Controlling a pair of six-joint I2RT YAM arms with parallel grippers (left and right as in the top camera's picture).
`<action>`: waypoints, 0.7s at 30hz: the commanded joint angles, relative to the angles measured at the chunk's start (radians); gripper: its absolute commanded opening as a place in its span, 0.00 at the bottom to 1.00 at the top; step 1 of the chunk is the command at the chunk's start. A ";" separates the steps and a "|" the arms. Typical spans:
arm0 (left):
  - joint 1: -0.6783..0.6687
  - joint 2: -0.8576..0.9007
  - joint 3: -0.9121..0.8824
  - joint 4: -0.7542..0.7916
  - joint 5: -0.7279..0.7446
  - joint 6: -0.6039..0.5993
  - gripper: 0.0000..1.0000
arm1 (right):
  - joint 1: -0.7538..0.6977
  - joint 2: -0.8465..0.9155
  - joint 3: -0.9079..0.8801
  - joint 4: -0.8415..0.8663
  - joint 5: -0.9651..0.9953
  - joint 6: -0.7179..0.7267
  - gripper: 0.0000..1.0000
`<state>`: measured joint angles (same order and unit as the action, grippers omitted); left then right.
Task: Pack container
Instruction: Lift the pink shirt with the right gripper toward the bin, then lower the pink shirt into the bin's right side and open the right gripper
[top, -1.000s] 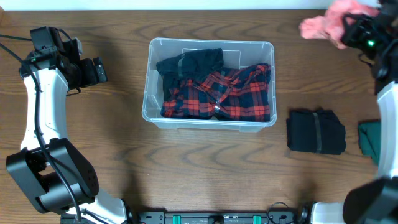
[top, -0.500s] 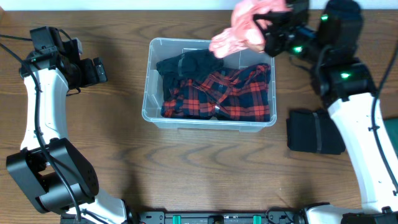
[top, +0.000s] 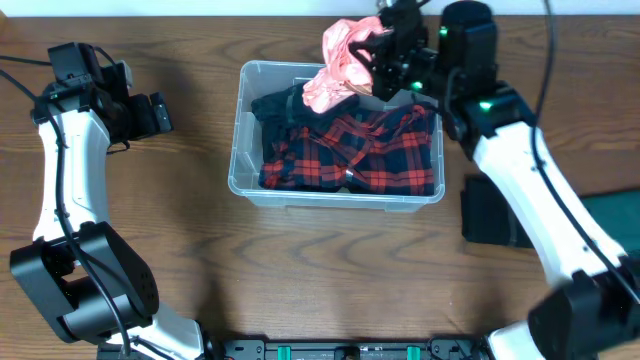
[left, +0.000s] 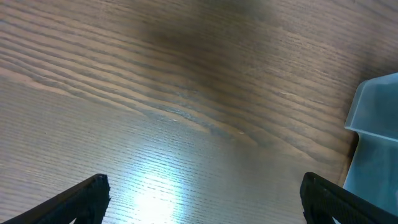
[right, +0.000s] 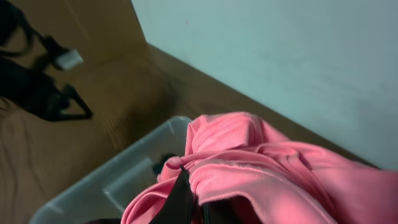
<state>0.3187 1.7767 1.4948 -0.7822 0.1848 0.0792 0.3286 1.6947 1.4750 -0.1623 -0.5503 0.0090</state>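
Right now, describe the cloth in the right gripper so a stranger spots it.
Find the clear container mid-table. Over its far rim the right gripper holds a bunched cloth. It alone is pink, unlike the plaid shirt and black garment inside.

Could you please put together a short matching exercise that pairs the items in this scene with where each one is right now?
Items
1. pink garment
2. red plaid shirt
3. folded black garment
4. left gripper

Places
a. lying inside the container
b. held by the right gripper over the container's back edge
c. open over the bare table, left of the container
d. on the table, right of the container

Pairs: 1-b, 2-a, 3-d, 4-c
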 joint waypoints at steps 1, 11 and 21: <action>0.000 0.008 0.002 -0.002 0.006 0.007 0.98 | 0.011 0.034 0.004 0.039 -0.046 -0.050 0.01; 0.000 0.008 0.002 -0.002 0.006 0.006 0.98 | -0.026 0.062 0.004 0.015 -0.056 -0.105 0.01; 0.000 0.008 0.002 -0.002 0.006 0.006 0.98 | -0.135 0.048 0.004 -0.126 -0.049 -0.103 0.62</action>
<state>0.3187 1.7767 1.4948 -0.7822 0.1844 0.0792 0.2371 1.7626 1.4750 -0.2653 -0.5911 -0.0845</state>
